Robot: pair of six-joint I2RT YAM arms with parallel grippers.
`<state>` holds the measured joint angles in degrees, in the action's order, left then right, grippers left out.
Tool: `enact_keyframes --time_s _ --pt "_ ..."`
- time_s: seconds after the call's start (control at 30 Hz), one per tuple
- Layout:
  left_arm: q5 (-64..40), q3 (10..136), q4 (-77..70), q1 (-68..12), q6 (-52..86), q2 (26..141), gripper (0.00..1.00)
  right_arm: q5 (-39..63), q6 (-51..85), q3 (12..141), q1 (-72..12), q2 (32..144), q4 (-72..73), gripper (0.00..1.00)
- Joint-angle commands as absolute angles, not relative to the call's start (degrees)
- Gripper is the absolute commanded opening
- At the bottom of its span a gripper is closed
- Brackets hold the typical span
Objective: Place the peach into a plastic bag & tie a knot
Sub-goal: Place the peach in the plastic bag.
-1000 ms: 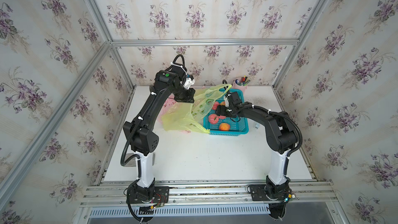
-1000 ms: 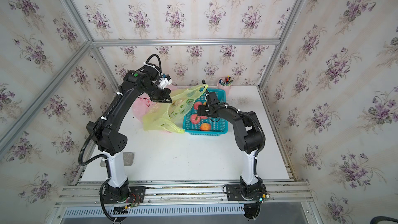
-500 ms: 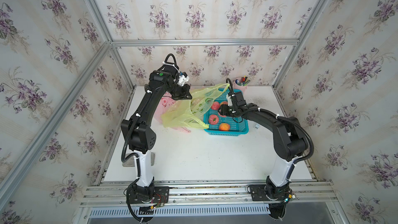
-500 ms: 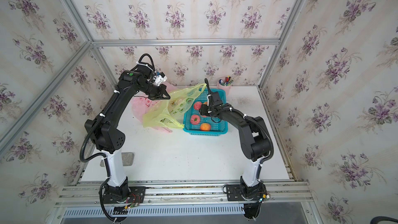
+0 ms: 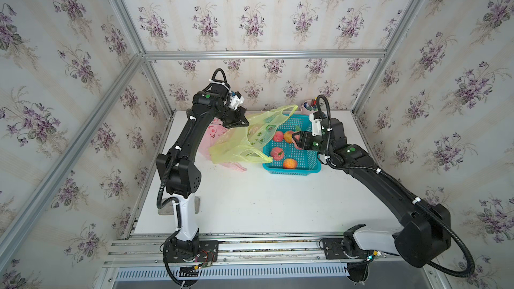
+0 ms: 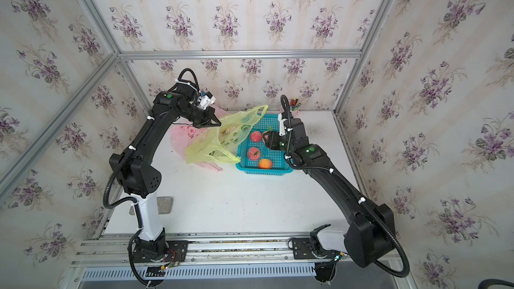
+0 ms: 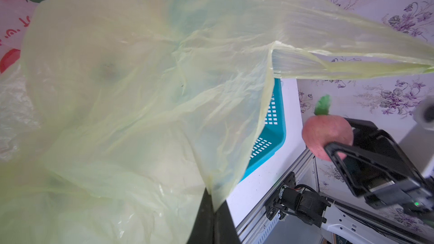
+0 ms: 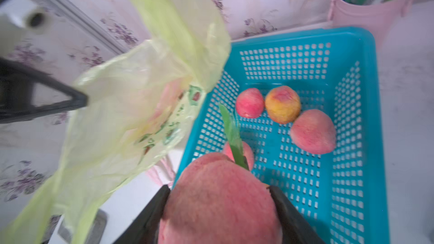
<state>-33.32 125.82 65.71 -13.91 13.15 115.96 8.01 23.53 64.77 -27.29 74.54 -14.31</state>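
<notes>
Left gripper [image 7: 213,210] was pinched tight on a rim fold of the yellow bag [image 5: 242,145], holding it raised beside and partly over the basket [image 5: 289,172]. Right gripper [image 5: 297,140] was part-open, clamped around one peach [image 8: 218,205], held above the basket and apart from the bag. Wrist view blurred; bag mouth probably faced the peach.

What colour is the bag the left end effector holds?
Pale yellow-green bag, translucent; best in the left wrist view.
</notes>
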Motion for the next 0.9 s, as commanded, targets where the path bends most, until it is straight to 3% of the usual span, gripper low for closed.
enact_keyframes --time_s 0.0,0.1,0.27,0.4,0.43,0.5,0.53,0.73,0.87 --pt "-34.89 125.82 64.18 -13.81 14.08 115.75 0.00 9.69 23.73 69.77 -30.35 76.55 -13.77 0.54" --pt "-35.06 125.38 63.74 -13.80 14.48 115.74 0.00 9.21 22.95 75.98 -35.07 82.50 -14.32 0.54" --pt "-35.66 124.06 62.81 -13.83 14.90 115.36 0.00 8.21 22.87 86.47 -35.77 95.41 -15.11 0.58" --pt "-35.74 123.75 62.08 -13.71 15.22 115.27 0.00 10.86 22.87 96.29 -35.86 105.91 -16.53 0.79" --pt "-36.06 123.75 61.83 -13.71 15.36 115.27 0.00 11.45 22.85 97.55 -35.86 106.97 -16.70 0.82" --pt "-36.84 123.73 61.06 -13.62 15.83 115.39 0.00 12.85 22.77 99.10 -35.88 107.65 -16.69 0.99" --pt "-37.15 123.86 60.85 -13.55 15.99 115.56 0.00 12.97 22.61 98.86 -35.90 107.07 -16.61 1.00" --pt "-37.59 123.98 60.40 -13.10 15.91 116.42 0.00 5.36 19.97 86.44 -34.44 91.84 -17.10 0.89" --pt "-37.54 123.61 60.08 -12.92 15.72 116.77 0.00 3.99 21.76 71.34 -25.92 77.45 -15.25 0.75"
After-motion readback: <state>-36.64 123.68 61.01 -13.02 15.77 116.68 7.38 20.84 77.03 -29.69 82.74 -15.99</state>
